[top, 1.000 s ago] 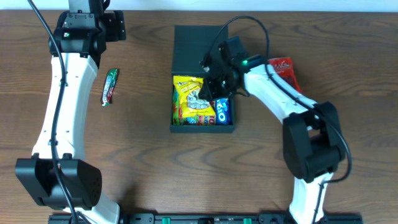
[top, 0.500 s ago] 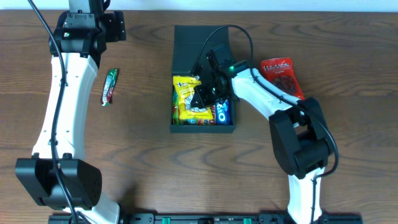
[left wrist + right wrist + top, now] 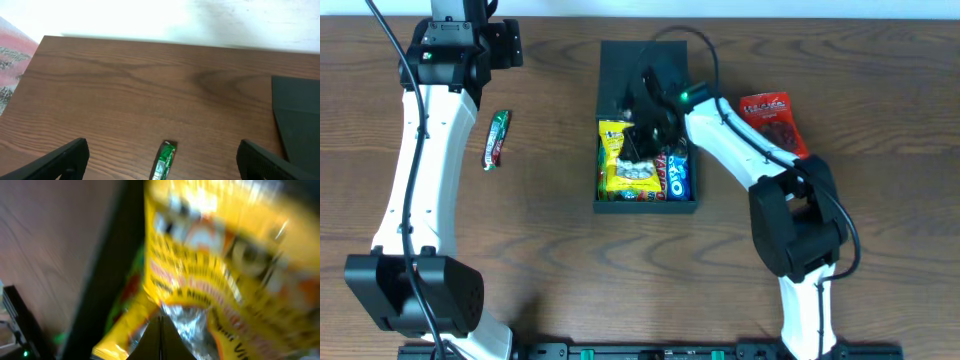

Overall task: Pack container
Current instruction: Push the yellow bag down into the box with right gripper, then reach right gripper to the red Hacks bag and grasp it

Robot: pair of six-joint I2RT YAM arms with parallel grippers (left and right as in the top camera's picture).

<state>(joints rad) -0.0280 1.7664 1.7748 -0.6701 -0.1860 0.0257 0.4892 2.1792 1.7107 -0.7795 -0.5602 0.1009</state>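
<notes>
Right fingers (image 3: 170, 349) are pressed together with no gap, tips at the silvery edge of a blurred yellow packet (image 3: 210, 265); whether they pinch it, I cannot tell. Left fingers (image 3: 67, 157) are spread wide above a green packet (image 3: 164, 161) on the counter (image 3: 125, 85). The container (image 3: 646, 207) lies open mid-counter, with the yellow packet inside.
</notes>
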